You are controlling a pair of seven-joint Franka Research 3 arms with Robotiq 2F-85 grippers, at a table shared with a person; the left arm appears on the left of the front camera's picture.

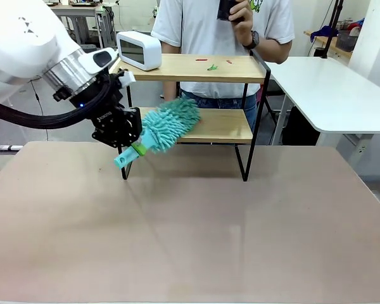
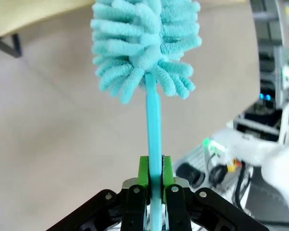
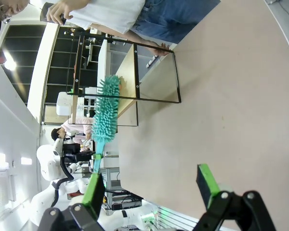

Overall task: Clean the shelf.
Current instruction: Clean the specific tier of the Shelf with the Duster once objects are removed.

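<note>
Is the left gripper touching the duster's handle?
Touching. The left wrist view shows the left gripper shut, both green pads pressed flat against the teal duster's handle.

no legible text, labels, or numbers except "ROBOTIQ" on the left gripper

Light falls bright and even over my desk (image 1: pixel 196 240), with a pale sheen down its middle and only a faint shadow under the shelf (image 1: pixel 221 126). My left wrist picture is soft, the duster (image 2: pixel 144 43) fuzzy near the top. My right wrist picture bends straight lines at its edges, and a lamp (image 3: pixel 9 63) glares white
</note>
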